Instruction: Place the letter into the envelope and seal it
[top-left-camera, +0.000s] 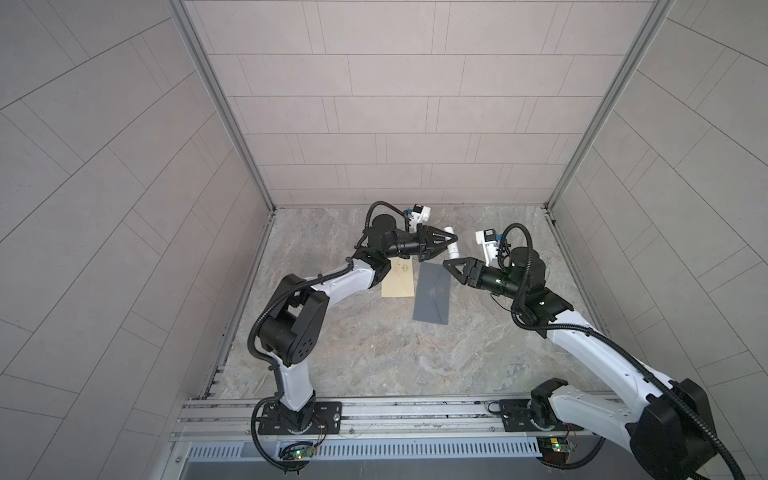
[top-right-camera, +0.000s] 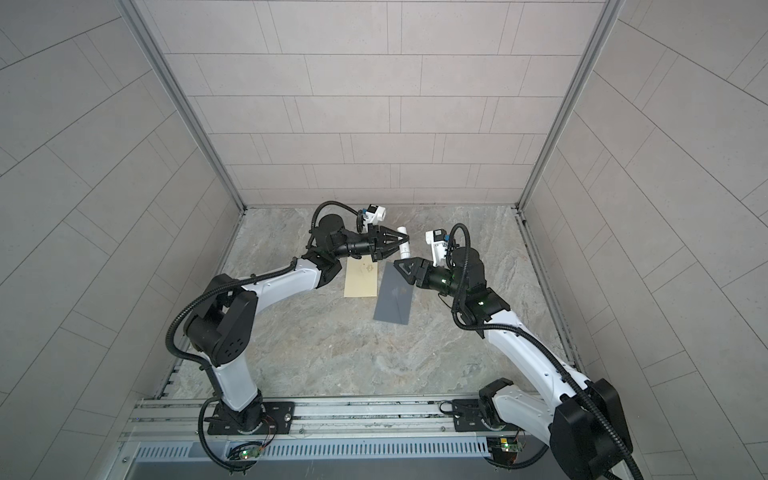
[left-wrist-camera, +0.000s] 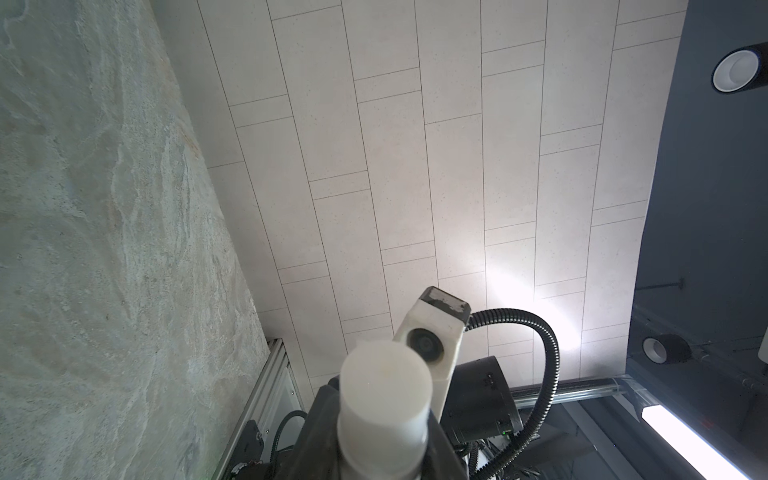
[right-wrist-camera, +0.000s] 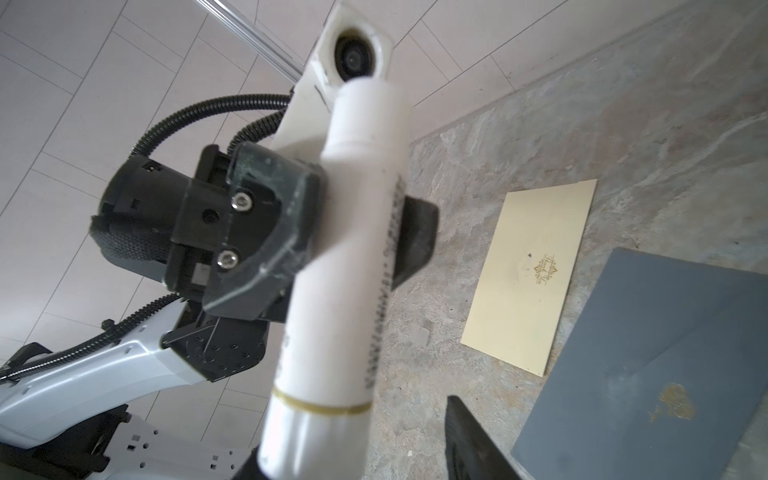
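Envelope (top-left-camera: 432, 299) and letter (top-left-camera: 399, 282) lie flat side by side near the middle of the desk (top-left-camera: 374, 353). The cream letter is outside the grey envelope, which visibly holds nothing. Above them the left end effector (top-left-camera: 453, 238) is clamped on a white tube (right-wrist-camera: 353, 249), probably glue, its long axis running far-to-near. The right end effector (top-left-camera: 446, 264), jaws apart, sits at the tube's near end, so the right arm is better placed for uncapping.

The marbled tabletop (top-left-camera: 374, 353) fills the lower centre. Mid-frame on it, a cream letter card (top-left-camera: 398, 283) lies just left of a grey envelope (top-left-camera: 432, 299).
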